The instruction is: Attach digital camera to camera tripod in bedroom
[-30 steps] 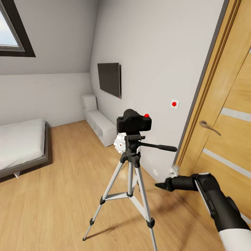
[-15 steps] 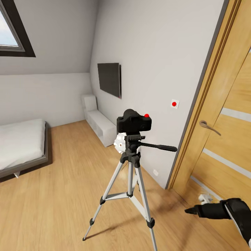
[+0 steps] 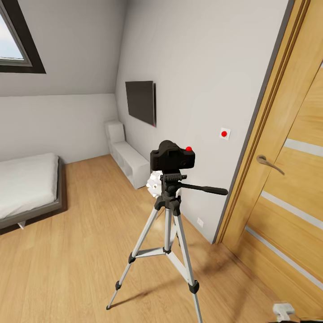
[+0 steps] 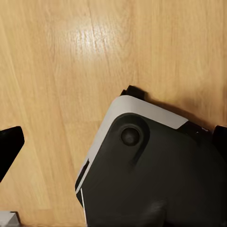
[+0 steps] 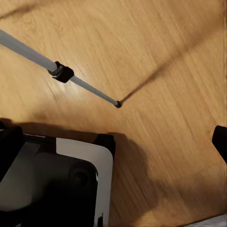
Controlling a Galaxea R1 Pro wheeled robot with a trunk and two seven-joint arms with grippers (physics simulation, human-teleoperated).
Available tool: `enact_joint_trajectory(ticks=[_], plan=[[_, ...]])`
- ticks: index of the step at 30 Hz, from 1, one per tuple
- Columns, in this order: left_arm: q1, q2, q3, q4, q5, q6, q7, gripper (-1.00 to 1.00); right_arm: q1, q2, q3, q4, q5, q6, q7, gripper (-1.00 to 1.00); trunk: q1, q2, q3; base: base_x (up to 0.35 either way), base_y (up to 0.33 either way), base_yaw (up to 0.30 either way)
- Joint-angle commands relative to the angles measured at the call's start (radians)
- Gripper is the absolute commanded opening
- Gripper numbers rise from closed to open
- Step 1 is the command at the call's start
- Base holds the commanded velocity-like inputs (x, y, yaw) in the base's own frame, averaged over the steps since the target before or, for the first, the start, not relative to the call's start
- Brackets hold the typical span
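Bedroom (image 3: 67,54): sloped ceiling, skylight (image 3: 18,40) upper left, wooden door (image 3: 287,148) on the right, light wood floor (image 3: 67,269).

Bed (image 3: 27,188) at left, low white shelf unit (image 3: 128,159) along the far wall under a dark wall panel (image 3: 140,102).

Camera tripod (image 3: 168,242) stands mid-floor, three legs spread, feet on the floor, pan handle (image 3: 204,189) pointing toward the door.

Digital camera (image 3: 172,157) sits on top of the tripod head, level, red dot up. Looks attached; can't confirm it's locked from here.

Risks, my read:
- Base or arm clips a leg: right wrist view has a tripod leg (image 5: 52,66) and its foot tip close to the robot's base (image 5: 52,184). Any turn toward it could tip the whole thing, camera included.
- Pan handle juts out, easy to snag on an arm swing.
- If the camera is only resting, a nudge drops it.

Grippers: both wrist views point at the floor; only a dark finger tip at each frame edge, nothing between them, so opening width can't be told. A small white part (image 3: 283,310) at the head view's bottom right edge, unidentifiable.
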Motion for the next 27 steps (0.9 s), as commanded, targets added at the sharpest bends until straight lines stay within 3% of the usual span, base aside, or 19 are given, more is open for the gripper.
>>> enact_joint_trajectory(ticks=[1, 7, 14, 23, 27], plan=[[0.007, -0.009, -0.008, 0.000, 0.007, 0.008, 0.004, 1.00, 0.014, 0.004, -0.010, 0.025, 0.006, -0.018, -0.027, 1.00, 0.001, -0.002, -0.002, 0.000, 0.000, 0.000], [0.023, -0.036, -0.008, 0.000, 0.008, 0.021, 0.005, 1.00, 0.108, 0.027, -0.010, 0.060, 0.005, -0.055, -0.074, 1.00, 0.001, -0.002, -0.002, 0.000, 0.000, 0.000], [0.028, -0.046, -0.008, 0.000, 0.008, 0.025, 0.005, 1.00, 0.179, 0.043, -0.011, 0.070, 0.004, -0.070, -0.107, 1.00, 0.001, -0.002, -0.002, 0.000, 0.000, 0.000], [0.030, -0.049, -0.008, 0.000, 0.008, 0.026, 0.005, 1.00, 0.195, 0.065, -0.011, 0.072, 0.003, -0.075, -0.147, 1.00, 0.001, -0.002, -0.002, 0.000, 0.000, 0.000], [0.030, -0.062, -0.008, 0.000, 0.007, 0.027, 0.004, 1.00, 0.200, 0.098, -0.012, 0.074, 0.001, -0.069, -0.173, 1.00, 0.001, -0.002, -0.002, 0.000, 0.000, 0.000]])
